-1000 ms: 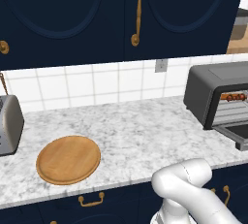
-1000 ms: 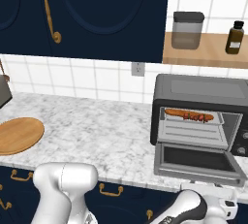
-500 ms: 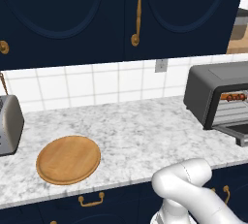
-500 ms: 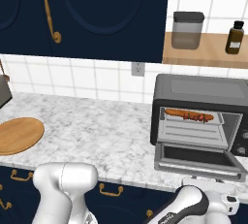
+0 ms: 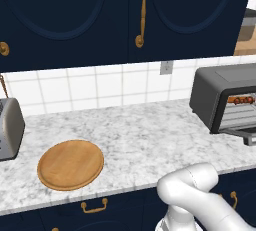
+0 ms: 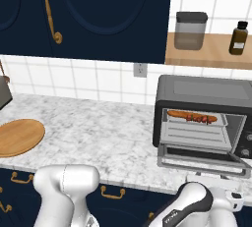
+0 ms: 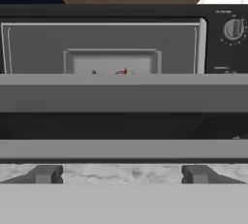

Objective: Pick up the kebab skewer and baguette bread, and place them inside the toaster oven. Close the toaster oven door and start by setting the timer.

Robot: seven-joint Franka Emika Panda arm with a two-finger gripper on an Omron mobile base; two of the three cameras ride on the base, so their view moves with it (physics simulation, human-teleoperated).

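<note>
The dark grey toaster oven [image 6: 204, 93] stands at the right end of the counter with its door [image 6: 202, 159] hanging open, low at the front. On the rack inside lie the baguette bread [image 6: 178, 114] and, right beside it, the kebab skewer [image 6: 201, 118]. The skewer [image 5: 241, 99] also shows through the oven's opening in the left base view. My gripper [image 7: 121, 175] is open, fingertips [image 7: 47, 173] wide apart and empty, low in front of the oven just under the door's [image 7: 121, 92] front edge. A timer knob [image 7: 234, 28] sits at the oven's upper right.
A round wooden board [image 5: 71, 164] lies on the marble counter [image 5: 145, 135] at the left, with a silver pop-up toaster [image 5: 7, 127] beyond it. A wooden shelf [image 6: 211, 54] above the oven carries a jar [image 6: 191, 30] and a brown bottle [image 6: 238, 38].
My hand has shifted a little under the open door. The door's front edge looks slightly higher than a second ago. The food and the board have not moved.
</note>
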